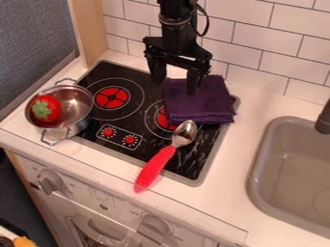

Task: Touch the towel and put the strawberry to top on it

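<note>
My gripper [174,87] hangs over the back of the stove with its two fingers spread apart and nothing between them. Its right-hand finger overlaps the left part of the folded purple towel [203,103]; whether it touches the cloth I cannot tell. The towel lies on the back right of the black stovetop, partly over a red burner. At the left, the red strawberry [46,108] with its green top lies inside a metal pot [79,102].
A spoon [155,168] with a red handle lies diagonally across the stove's front right. The grey sink [255,179] and its dark faucet [323,119] are at the right. A tiled wall [261,46] stands behind, and a wooden post [91,29] rises at the back left.
</note>
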